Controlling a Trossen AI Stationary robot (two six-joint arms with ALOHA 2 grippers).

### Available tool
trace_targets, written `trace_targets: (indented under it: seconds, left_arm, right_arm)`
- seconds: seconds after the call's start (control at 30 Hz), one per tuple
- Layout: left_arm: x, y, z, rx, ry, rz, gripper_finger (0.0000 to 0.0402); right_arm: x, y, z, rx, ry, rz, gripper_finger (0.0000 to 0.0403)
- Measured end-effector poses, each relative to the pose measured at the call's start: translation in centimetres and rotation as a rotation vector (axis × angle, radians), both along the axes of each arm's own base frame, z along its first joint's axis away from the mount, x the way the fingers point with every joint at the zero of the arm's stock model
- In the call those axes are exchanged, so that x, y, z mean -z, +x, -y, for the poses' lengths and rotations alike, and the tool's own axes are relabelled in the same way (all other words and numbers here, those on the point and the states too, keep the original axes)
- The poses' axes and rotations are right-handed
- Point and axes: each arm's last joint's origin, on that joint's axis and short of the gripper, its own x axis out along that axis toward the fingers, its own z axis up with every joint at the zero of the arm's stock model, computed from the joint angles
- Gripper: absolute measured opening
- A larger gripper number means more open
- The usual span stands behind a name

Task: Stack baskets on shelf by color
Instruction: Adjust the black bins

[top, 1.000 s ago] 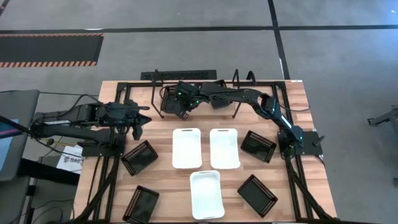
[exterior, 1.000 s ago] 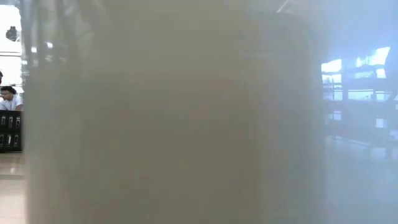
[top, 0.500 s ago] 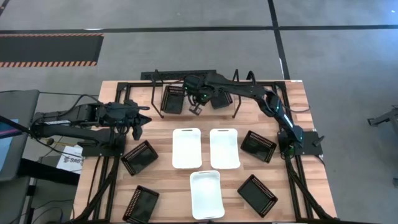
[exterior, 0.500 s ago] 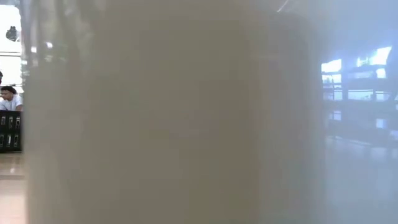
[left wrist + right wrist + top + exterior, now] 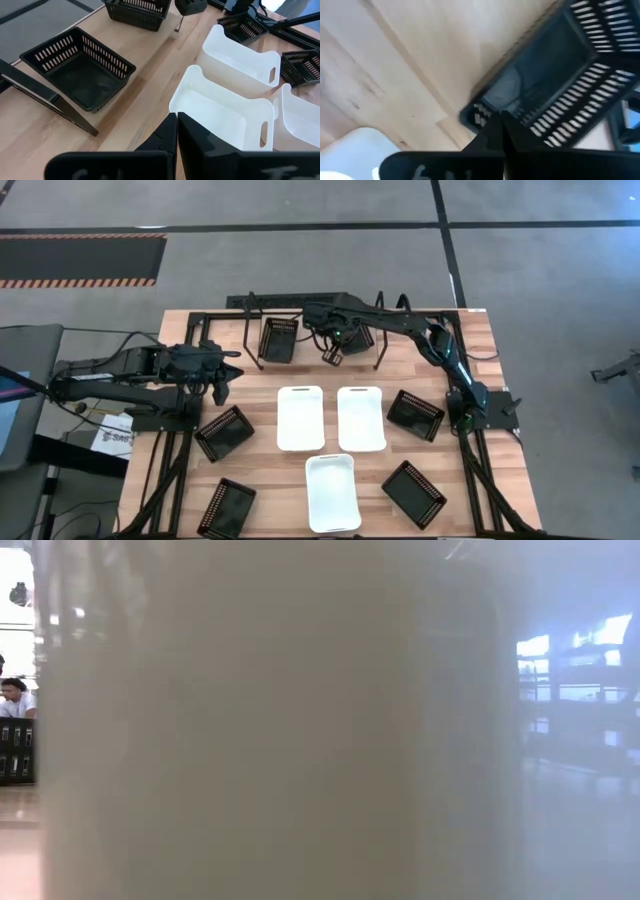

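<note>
At the left of the table, the left gripper [image 5: 222, 375] is parked over the table's left edge with its fingers [image 5: 176, 131] pressed together on nothing; it is unmoved over the last second. Beside it a small black mesh-sided plastic basket [image 5: 224, 431] lies on the wood, and another black mesh basket [image 5: 226, 506] sits at the near left corner, close to the table edge.

At the back, inside the low black wire-frame shelf [image 5: 290, 302] with upright loop dividers, one black mesh basket in the left bay [image 5: 279, 338] is now left alone: a second ago the right gripper [image 5: 333, 356] was over it, and it has since been drawn rightward, fingers shut and empty. It is now seen just in front of a second shelved black basket [image 5: 555, 95] partly hidden under the arm. By this, the right gripper is judged to be moving on to the second shelved basket.

In the middle, three larger white smooth rectangular baskets [image 5: 299, 418] [image 5: 361, 418] [image 5: 332, 491] are untouched, the rear two side by side with a narrow gap, the third nearest the front edge. To the right, two black mesh baskets [image 5: 415, 413] [image 5: 413, 492] lie tilted, well apart. Open wood is left between the shelf and the white pair for the arm's travel; the wire uprights are the tight spots. The low view is blocked by a pale surface.
</note>
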Motion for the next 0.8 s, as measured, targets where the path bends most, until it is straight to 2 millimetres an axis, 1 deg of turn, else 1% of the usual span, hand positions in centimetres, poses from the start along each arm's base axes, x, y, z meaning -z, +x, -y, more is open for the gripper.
trace_targets:
  seconds: [0.13, 0.3, 0.63, 0.8]
  left_arm:
    - [0.0, 0.0, 0.0, 0.0, 0.0, -0.001, 0.0]
    - [0.0, 0.0, 0.0, 0.0, 0.0, 0.0, 0.0]
    - [0.0, 0.0, 0.0, -0.001, -0.001, 0.0, 0.0]
    - [0.0, 0.0, 0.0, -0.001, -0.001, 0.0, 0.0]
  right_arm:
    - [0.0, 0.1, -0.3, -0.01, 0.01, -0.001, 0.0]
    - [0.0, -0.1, 0.1, -0.022, 0.02, -0.007, 0.0]
    - [0.0, -1.0, 1.5, 0.003, 0.084, -0.009, 0.0]
    - [0.2, -1.0, 2.0, -0.022, 0.095, -0.011, 0.0]
